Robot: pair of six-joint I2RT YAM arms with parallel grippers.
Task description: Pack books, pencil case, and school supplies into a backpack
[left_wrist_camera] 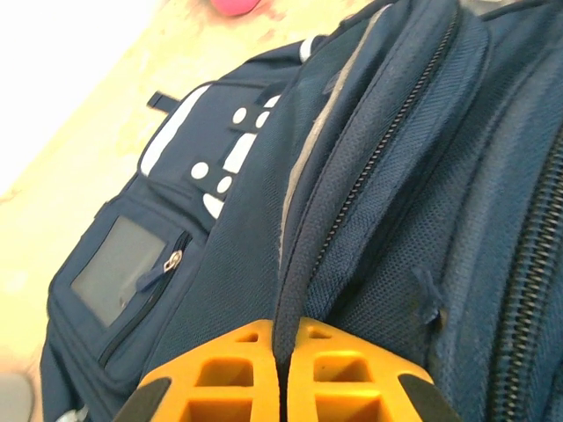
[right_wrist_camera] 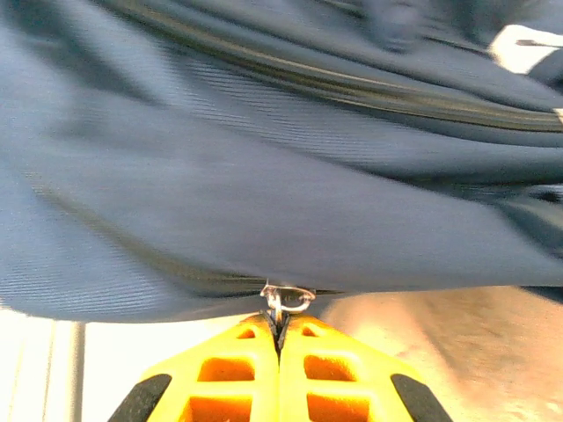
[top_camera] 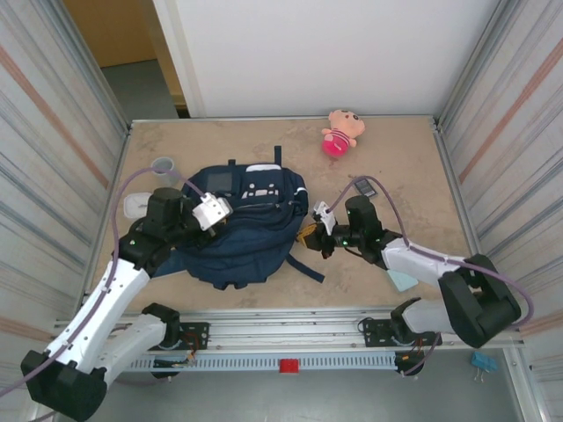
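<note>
Tan counter (top_camera: pixel 396 158), standing between ribbed metal walls on its left and right, is carrying these items.

1. Backpack (top_camera: pixel 242 237), navy with white trim: lying flat left of the counter's middle, with its dark straps trailing toward the near edge.
2. Left gripper (top_camera: pixel 227 209): reaching over the backpack's left side. In the left wrist view its orange fingers (left_wrist_camera: pixel 237 365) are pressing together on a fold of navy fabric beside a zipper line.
3. Right gripper (top_camera: pixel 305 236): sitting at the backpack's right side. In the right wrist view its fingers (right_wrist_camera: pixel 237 360) are closing tight on a small metal zipper pull (right_wrist_camera: pixel 286 299).
4. Pencil case (top_camera: pixel 403 280), pale teal: lying toward the near right corner, partly hidden under the right arm.
5. Dark gadget (top_camera: pixel 362 185): lying right of the middle, apart from the backpack.
6. Plush toy (top_camera: pixel 341 132), pink and tan: sitting by the far edge.
7. Grey cup (top_camera: pixel 162 164) and white box (top_camera: pixel 136 205): standing along the left edge.
</note>
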